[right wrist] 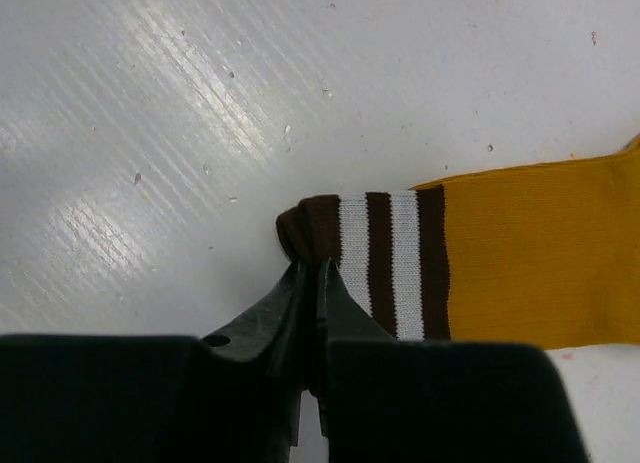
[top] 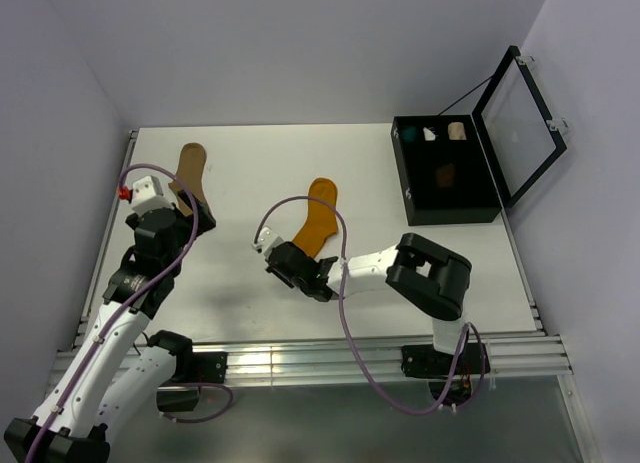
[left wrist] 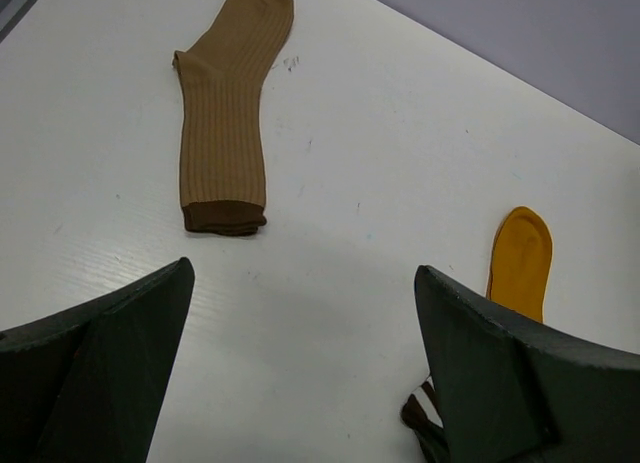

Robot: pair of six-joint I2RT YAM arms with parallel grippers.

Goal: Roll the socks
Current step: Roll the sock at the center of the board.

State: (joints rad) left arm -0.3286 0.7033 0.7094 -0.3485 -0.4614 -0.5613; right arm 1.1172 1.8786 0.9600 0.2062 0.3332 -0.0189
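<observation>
My right end effector (right wrist: 312, 275) pinches the striped cuff (right wrist: 385, 263) of the mustard sock (right wrist: 530, 253), which lies flat on the counter (right wrist: 150, 133). The knit looks light, limp and stretchy, likely to bunch, so the cuff edge seems the best hold. My left end effector (left wrist: 303, 293) hangs spread near the tan sock (left wrist: 222, 133).

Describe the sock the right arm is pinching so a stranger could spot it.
On the white table, look at the middle, left of the black case. The mustard-orange sock lies there, its cuff pinched by the right fingers. Unlike the tan sock further left, its cuff has brown and white stripes.
</observation>
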